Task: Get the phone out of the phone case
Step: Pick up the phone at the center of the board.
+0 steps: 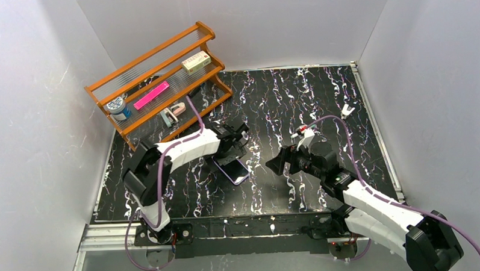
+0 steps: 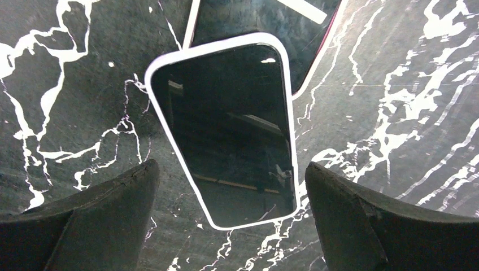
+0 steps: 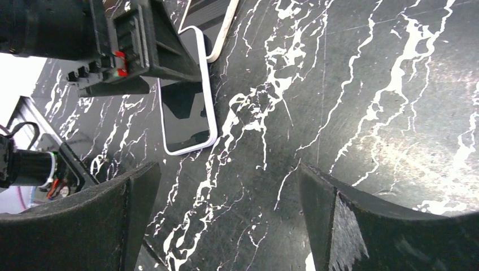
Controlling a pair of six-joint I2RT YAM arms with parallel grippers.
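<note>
A flat, glossy dark slab with a white rim (image 2: 226, 135) lies on the black marbled table. Its far end overlaps a second flat slab with a white and pink edge (image 2: 265, 22). I cannot tell which is the phone and which is the case. In the top view the pair (image 1: 234, 170) lies left of centre. My left gripper (image 2: 230, 169) is open just above the near end of the white-rimmed slab, with one finger on each side of it. My right gripper (image 3: 229, 169) is open and empty over bare table, to the right of the slabs (image 3: 188, 110).
An orange wooden rack (image 1: 157, 78) stands at the back left, holding a round tub, a pink strip, a small box and a stapler. A small white clip (image 1: 346, 111) lies at the far right. White walls enclose the table.
</note>
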